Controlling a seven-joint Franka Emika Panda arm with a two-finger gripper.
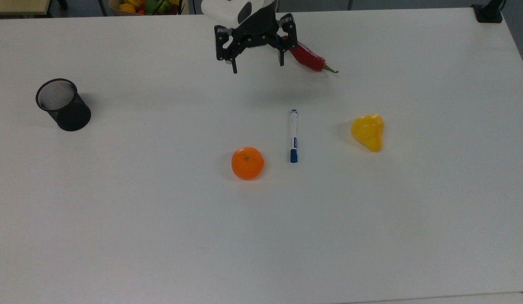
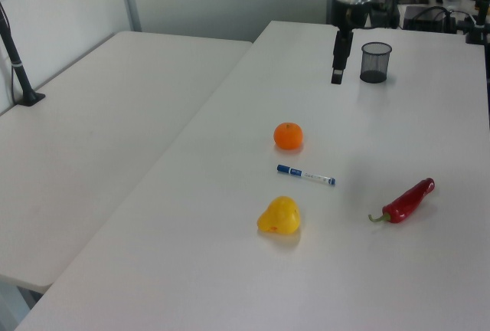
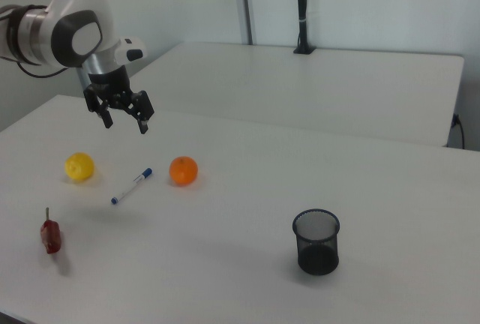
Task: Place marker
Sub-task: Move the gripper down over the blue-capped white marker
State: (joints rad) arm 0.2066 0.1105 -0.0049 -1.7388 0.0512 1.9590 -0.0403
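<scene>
Marker lying free on the table, gripper above and empty.

The marker (image 1: 293, 136) lies flat on the white table (image 1: 117, 211), blue cap toward the top view's bottom edge, untouched and apart from everything around it. A tangerine (image 1: 247, 163) sits just beside its capped end on the top view's left, and a yellow pear-shaped fruit (image 1: 368, 131) lies farther off on the top view's right. A red chili (image 1: 307, 57) rests beyond the marker's tail end. The gripper (image 1: 257, 66) hangs in the air well above the table, fingers spread wide and holding nothing, likely so that it can straddle the slim barrel on the way down. A black mesh pen cup (image 1: 63, 104) stands upright well apart at the top view's left, mouth open upward, the probable place for the marker.
</scene>
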